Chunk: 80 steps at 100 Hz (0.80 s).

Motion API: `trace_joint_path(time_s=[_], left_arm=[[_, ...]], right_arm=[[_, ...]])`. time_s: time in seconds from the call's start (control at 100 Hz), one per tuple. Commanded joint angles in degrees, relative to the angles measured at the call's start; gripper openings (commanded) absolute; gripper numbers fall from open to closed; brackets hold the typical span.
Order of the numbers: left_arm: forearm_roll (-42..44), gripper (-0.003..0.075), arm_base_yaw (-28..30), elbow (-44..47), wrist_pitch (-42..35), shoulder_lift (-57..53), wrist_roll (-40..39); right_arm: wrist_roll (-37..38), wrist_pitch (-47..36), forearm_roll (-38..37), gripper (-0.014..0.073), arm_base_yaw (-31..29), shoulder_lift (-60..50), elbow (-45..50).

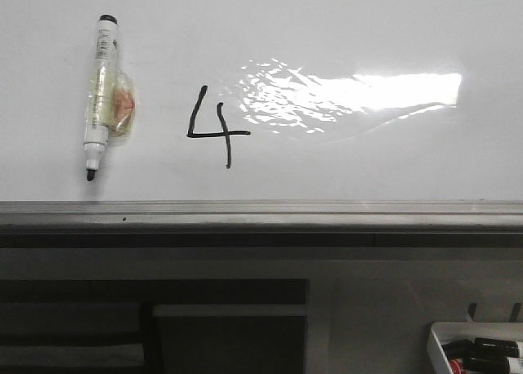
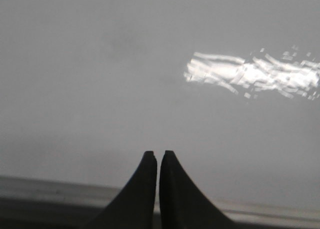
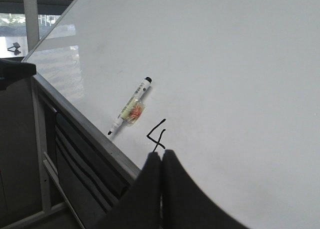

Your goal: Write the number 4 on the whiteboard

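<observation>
Both grippers closed, empty: left gripper and right gripper have fingers pressed together, holding nothing. Grey rail along the lower edge of the whiteboard. Number 4 drawn left of centre, beside the glare patch. Uncapped marker stuck on the board left of it, tip down.

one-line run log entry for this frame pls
task: write 4 | number 4: drawn on whiteboard | marker: on board, left of digit, uncapped | left gripper: shut, empty | right gripper: shut, empty
</observation>
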Motion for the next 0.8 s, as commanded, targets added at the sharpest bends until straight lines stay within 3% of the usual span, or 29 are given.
trace_joint_path(time_s=[0.0,0.25,0.79], left_arm=[[1.6,-0.0020,0.3,1.0,-4.0,-1.6,-3.9],[3.1,-0.0020,0.3,1.0,8.5,-1.6,-5.2],[3.2,-0.0020,0.3,1.0,8.5,-1.6,-5.2]], right_arm=[[-0.2,-4.0,-1.3,-0.0062,-0.5,0.5,-1.3],[-0.2,-4.1,-1.3,-0.0062,-0.5,0.5,-1.3],[-0.2,-4.1,-1.3,-0.0061,-0.5,0.5,-1.3]])
